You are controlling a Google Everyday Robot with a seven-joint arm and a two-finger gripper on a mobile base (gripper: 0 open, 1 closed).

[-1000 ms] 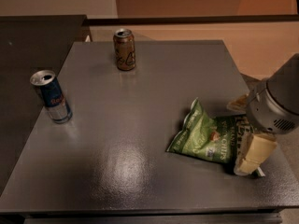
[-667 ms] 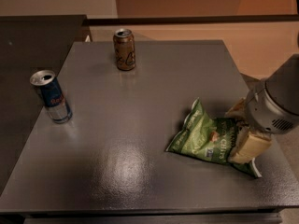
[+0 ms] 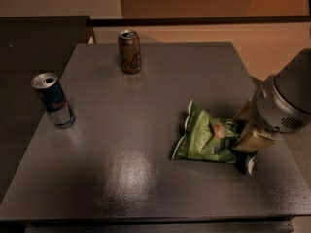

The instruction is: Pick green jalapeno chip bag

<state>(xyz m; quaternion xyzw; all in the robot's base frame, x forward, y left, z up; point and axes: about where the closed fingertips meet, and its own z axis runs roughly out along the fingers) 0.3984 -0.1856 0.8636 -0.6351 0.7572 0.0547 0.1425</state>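
green bag (image 3: 204,142) (white-seamed), tan tool (image 3: 244,128) on it

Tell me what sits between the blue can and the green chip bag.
Nothing: the camera view shows only bare table between the blue can and the green jalapeno chip bag. The gripper is at the bag's right end.

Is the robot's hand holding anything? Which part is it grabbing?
Yes: the gripper pinches the green jalapeno chip bag by its right end. The bag rests on the table.
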